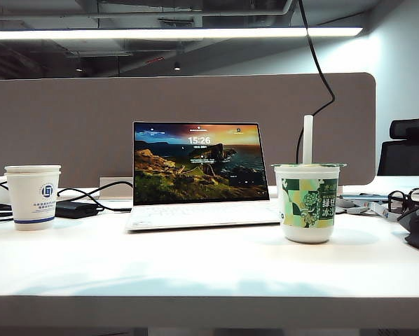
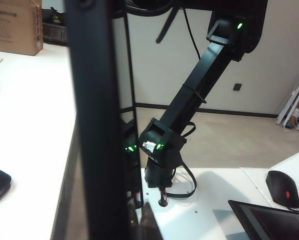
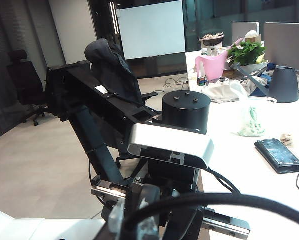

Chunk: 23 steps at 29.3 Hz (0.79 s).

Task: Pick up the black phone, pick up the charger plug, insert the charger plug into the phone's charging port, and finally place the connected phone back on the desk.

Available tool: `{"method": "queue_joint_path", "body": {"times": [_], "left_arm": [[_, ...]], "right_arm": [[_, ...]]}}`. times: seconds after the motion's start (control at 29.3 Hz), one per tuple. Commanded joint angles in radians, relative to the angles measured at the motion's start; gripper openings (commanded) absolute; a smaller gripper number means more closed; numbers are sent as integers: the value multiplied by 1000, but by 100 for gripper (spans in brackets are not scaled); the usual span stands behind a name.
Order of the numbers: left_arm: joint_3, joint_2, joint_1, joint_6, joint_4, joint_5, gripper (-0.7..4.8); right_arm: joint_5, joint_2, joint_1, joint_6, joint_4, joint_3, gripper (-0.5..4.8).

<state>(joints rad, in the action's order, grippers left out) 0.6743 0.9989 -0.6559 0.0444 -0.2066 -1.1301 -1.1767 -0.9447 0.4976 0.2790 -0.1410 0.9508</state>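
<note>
In the left wrist view the black phone (image 2: 97, 125) stands upright as a tall glossy black slab close to the lens. My left gripper (image 2: 107, 225) is shut on its lower part, with one dark finger (image 2: 148, 225) showing beside it. In the right wrist view my right gripper (image 3: 139, 220) is shut on the end of a thin black cable (image 3: 224, 199) that arcs away from the jaws. The charger plug's tip is hidden between the pads. The charging port is out of sight. The exterior view shows the white desk (image 1: 195, 266) but neither gripper nor the phone.
On the desk stand an open laptop (image 1: 199, 178), a paper cup (image 1: 33, 196), a green lidded cup with a straw (image 1: 307, 203) and a power brick with cables (image 1: 76, 208). Glasses (image 1: 406, 199) lie at the right. Another dark phone (image 3: 279, 156) lies on a neighbouring desk.
</note>
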Motion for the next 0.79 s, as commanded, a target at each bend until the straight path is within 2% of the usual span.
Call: {"method": "queue_joint_path", "body": {"times": [0.03,0.17,0.38,0.41,0.44,0.51,0.55,0.65,0.79], "left_arm": [[10,-6,-1,0,-35,11,-7],[10,-6,-1,0,-36,12,-7],[10,-6,-1,0,-42,20,-7],[10,-6,-1,0,-41,19,-6],[10,-6,-1,1,-36,19,-7],[10,-6,-1,0,-34,20,-7],[10,-6,-1,0,-34,21,-7],[10,-6,-1,-7,-34,37,-7],[10,-6,-1,-11,-34,175,-7]], "right_arm": [[-4,2,3,-55,51,3,-5],[8,2,3,-125,143,3,-5],[15,2,3,-125,159,4,-5],[15,3,1,-125,158,5,8],[27,7,-5,-121,156,5,79],[68,19,-20,-118,156,5,254],[89,24,-24,-118,154,5,275],[110,48,-42,-116,133,5,274],[128,90,-105,-85,137,5,264]]}}
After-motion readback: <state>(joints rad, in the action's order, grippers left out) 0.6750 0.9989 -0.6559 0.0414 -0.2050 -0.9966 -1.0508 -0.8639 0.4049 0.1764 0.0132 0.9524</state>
